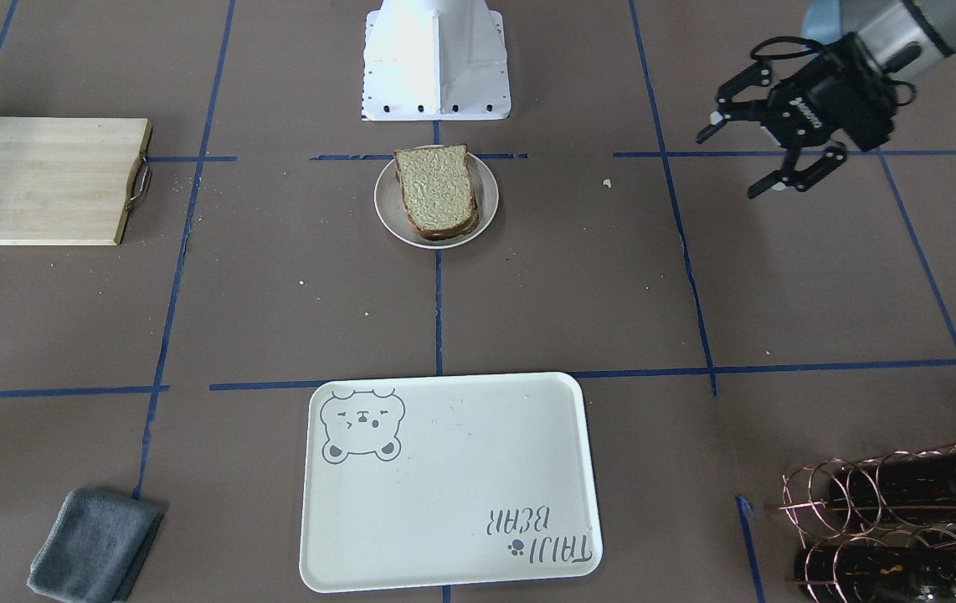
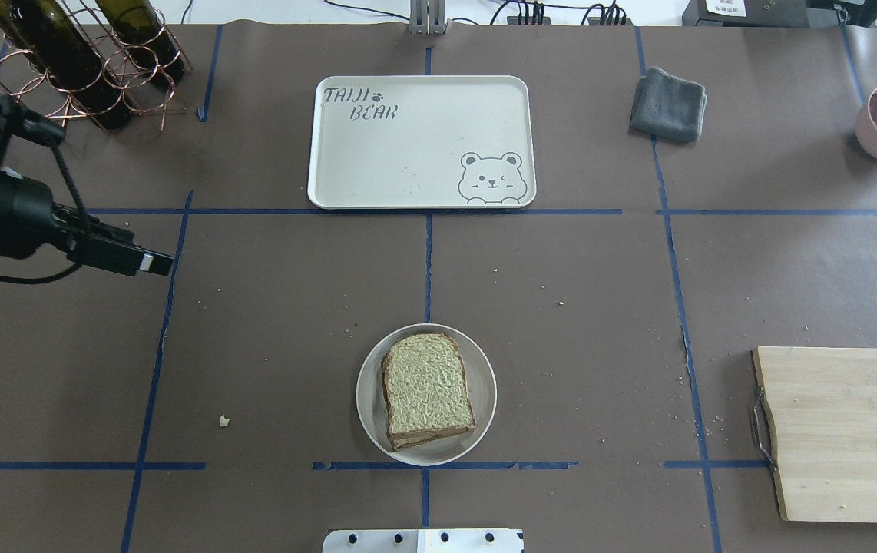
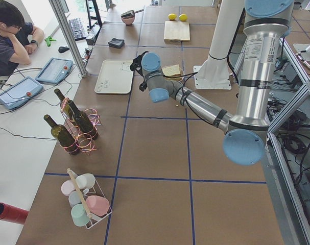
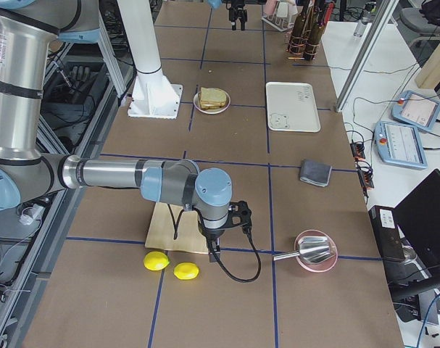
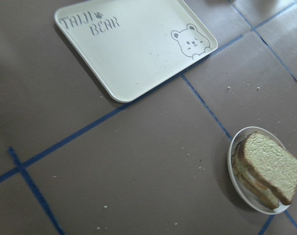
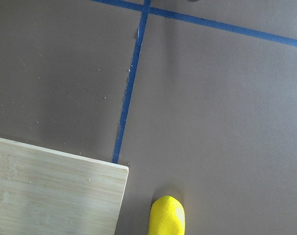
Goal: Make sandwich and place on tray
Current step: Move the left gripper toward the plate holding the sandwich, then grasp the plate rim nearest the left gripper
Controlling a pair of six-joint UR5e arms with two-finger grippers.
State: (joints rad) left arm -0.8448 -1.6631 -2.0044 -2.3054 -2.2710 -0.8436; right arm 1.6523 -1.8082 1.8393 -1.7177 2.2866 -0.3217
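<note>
- The sandwich [image 2: 428, 390]: tan, grainy bread slices with dark crust, stacked flat, at lower centre of the overhead view.
- The tray [image 2: 421, 142]: cream-white, bear drawing, flat at upper centre, well apart.

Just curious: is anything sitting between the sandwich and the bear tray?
Nothing: in the overhead view, only bare table crossed by blue tape separates sandwich from tray.

**Six cameras, one scene**

Front-facing view looks down from across the table [image 1: 570, 293], robot base [image 1: 434, 63] at top; overhead looks forward from behind it; both share tray [image 1: 444, 486] and sandwich [image 1: 436, 191], as does the left wrist view, obliquely; side views look along the table from either end; right wrist view sits close over wooden board [image 6: 50, 191] and lemon [image 6: 167, 215].
</note>
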